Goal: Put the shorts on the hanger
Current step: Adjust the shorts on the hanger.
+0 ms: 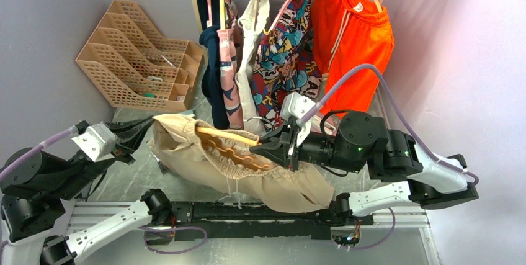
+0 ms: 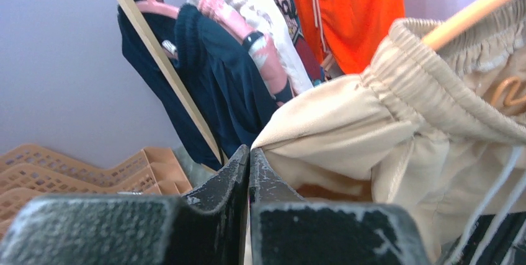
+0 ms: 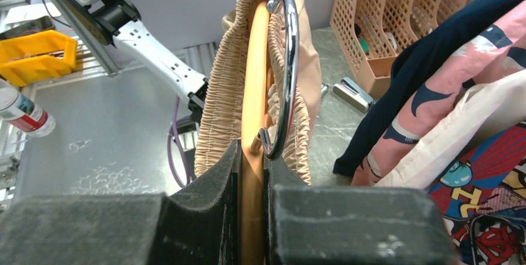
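Observation:
The beige shorts (image 1: 186, 153) hang by their gathered waistband over the pale tan hanger (image 1: 229, 136), lifted high above the table. My right gripper (image 1: 268, 146) is shut on the hanger's wooden body (image 3: 255, 79) just below its chrome hook (image 3: 286, 60), with the waistband (image 3: 223, 91) bunched on both sides. My left gripper (image 1: 146, 128) is at the shorts' left end. In the left wrist view its fingers (image 2: 249, 150) are pressed together, and the beige fabric (image 2: 347, 122) comes out at their tips. The hanger's bar (image 2: 471, 10) passes inside the waistband.
Behind the shorts a rail carries bright orange shorts (image 1: 353, 41), a patterned garment (image 1: 288, 48), a cream-white garment (image 1: 251, 41) and navy clothes (image 1: 214, 72). A tan file organiser (image 1: 133, 54) stands back left. A yellow bin (image 3: 37, 57) and a bottle (image 3: 22, 113) sit beyond the table.

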Controlling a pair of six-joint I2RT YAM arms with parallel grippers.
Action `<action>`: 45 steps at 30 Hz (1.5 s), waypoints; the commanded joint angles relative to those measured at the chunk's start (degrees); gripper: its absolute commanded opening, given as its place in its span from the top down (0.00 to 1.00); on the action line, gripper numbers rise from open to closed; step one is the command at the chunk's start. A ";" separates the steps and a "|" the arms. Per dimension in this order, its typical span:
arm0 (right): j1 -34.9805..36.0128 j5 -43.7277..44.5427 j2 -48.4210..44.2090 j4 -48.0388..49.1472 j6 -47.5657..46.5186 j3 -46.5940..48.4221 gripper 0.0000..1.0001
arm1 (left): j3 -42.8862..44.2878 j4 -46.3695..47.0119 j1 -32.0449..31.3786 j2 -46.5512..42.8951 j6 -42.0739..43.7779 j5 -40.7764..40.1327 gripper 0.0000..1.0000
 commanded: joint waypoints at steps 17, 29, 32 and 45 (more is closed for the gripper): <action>0.06 -3.27 3.80 -2.55 -4.43 12.89 1.00 | 13.79 10.13 0.17 7.01 -4.42 17.46 0.14; 0.04 -5.80 9.15 -4.60 -5.61 12.11 1.00 | 20.00 0.32 0.15 23.84 -9.32 48.99 0.18; 0.01 -6.07 9.36 -4.79 -5.50 12.19 1.00 | 18.74 -1.44 0.21 25.56 -8.84 51.00 0.19; 0.09 -6.78 11.20 -4.96 -6.43 13.40 1.00 | 15.10 -6.49 0.21 27.73 -5.19 49.52 0.30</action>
